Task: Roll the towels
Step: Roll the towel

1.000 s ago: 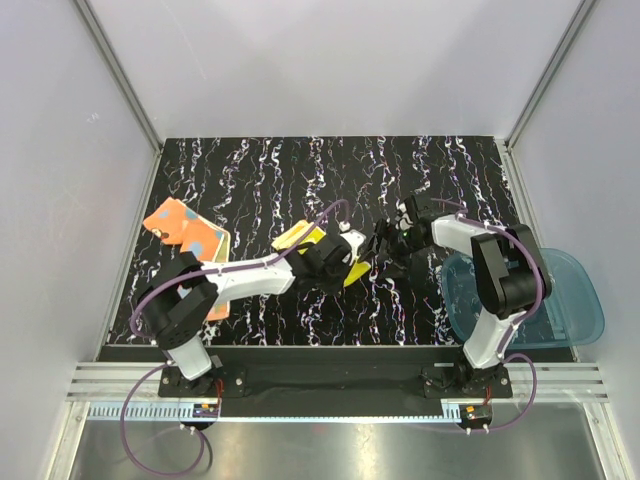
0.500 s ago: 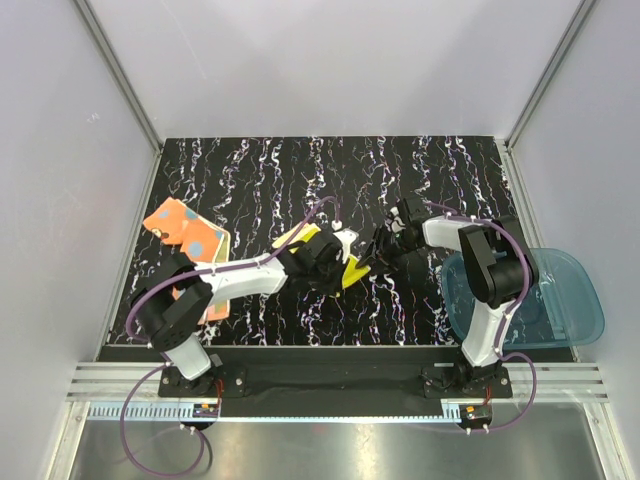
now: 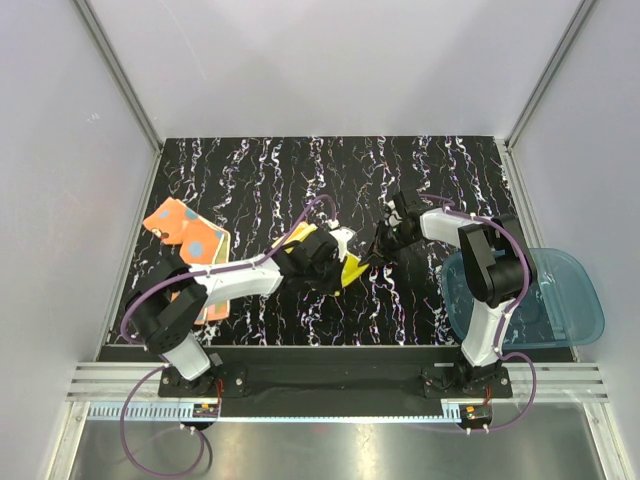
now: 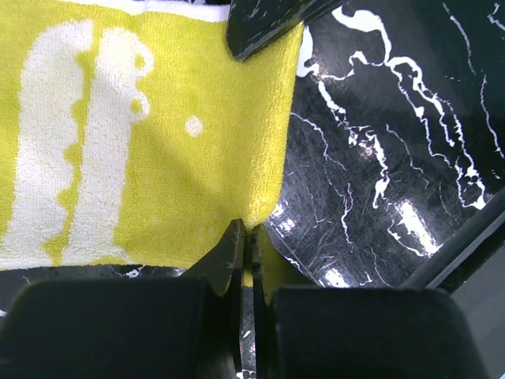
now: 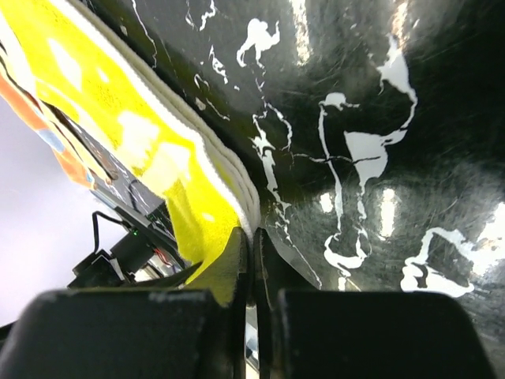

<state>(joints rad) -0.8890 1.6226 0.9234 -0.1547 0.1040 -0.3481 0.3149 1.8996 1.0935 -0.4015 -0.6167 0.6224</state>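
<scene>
Black marbled tabletop (image 3: pixel 300 170); yellow towel (image 4: pixel 158 158) bears white shapes, no legible writing.

Black marbled table (image 3: pixel 300 170), pale grey walls (image 3: pixel 330 60)

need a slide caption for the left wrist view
Left gripper shut on the corner of the yellow towel, spread over the black marbled table.

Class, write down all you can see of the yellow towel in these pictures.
The yellow towel is soft terry cloth, bright yellow with a white woven pattern and a pale edging. It lies mid-table on the black marbled surface, partly hidden under the arms. The left gripper is shut on one corner, and the right gripper is shut on another edge, where layers show.
</scene>
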